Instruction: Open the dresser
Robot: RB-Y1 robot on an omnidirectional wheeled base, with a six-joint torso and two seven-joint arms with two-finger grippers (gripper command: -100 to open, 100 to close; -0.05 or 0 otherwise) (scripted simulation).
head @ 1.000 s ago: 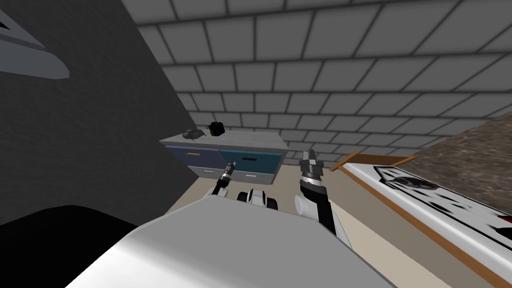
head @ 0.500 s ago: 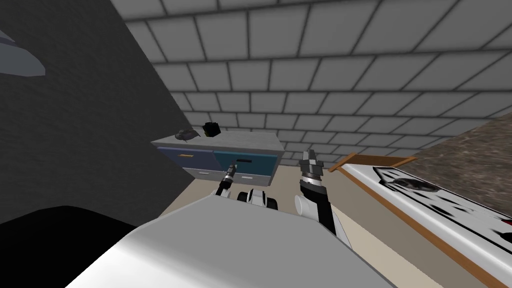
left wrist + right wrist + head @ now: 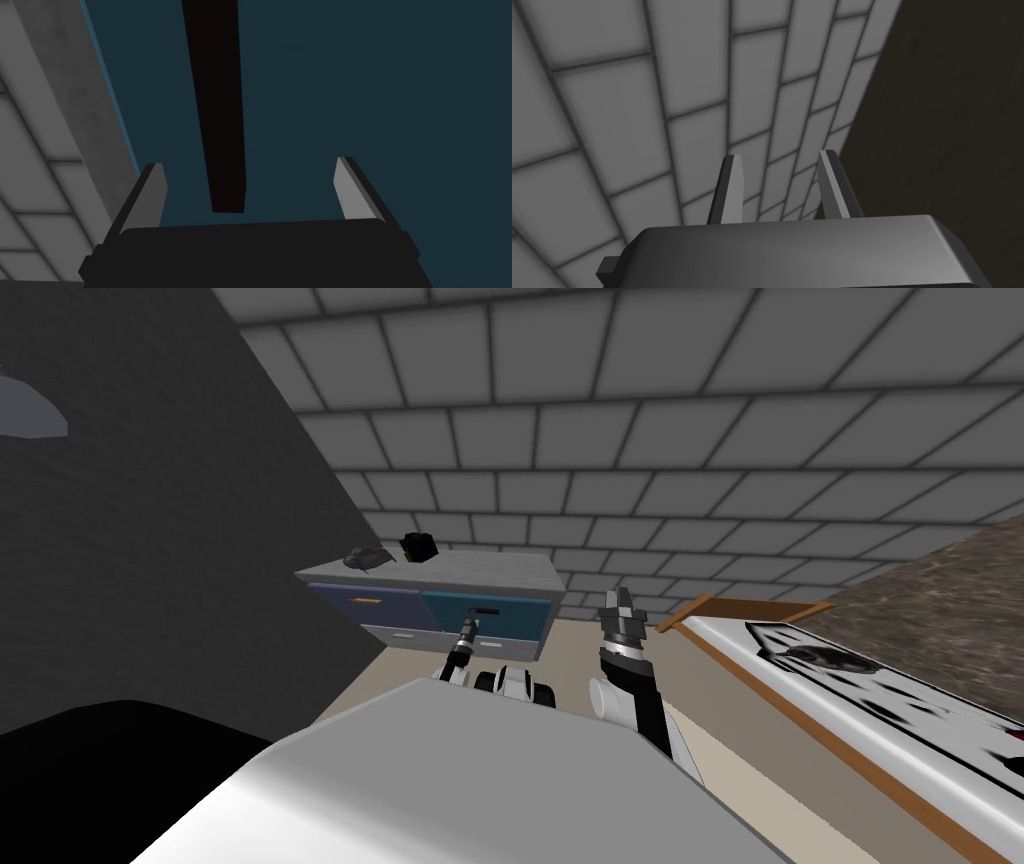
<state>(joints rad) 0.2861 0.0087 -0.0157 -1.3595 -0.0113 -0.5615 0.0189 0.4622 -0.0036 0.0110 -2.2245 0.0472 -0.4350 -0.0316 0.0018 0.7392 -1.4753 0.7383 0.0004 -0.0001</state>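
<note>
L arm closing on dresser (image 3: 452, 570), far left by dark wall.
Teal drawer (image 3: 380, 80) now nearer vs 1 s ago; black handle (image 3: 216, 100) lines up between left claw (image 3: 250, 162) fingers, spread apart, nothing clamped. Grab looks next. Right claw (image 3: 779, 155) idle, narrow gap.

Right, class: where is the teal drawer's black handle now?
The black handle is on the dresser's teal drawer front, right of the blue drawer; the left wrist view shows it lined up between the open left gripper's fingers.

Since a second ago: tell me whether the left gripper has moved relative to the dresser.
Yes. Measured against the dresser, the left gripper has moved closer to the black handle on the teal drawer; the handle now lines up between its open fingers.
</note>
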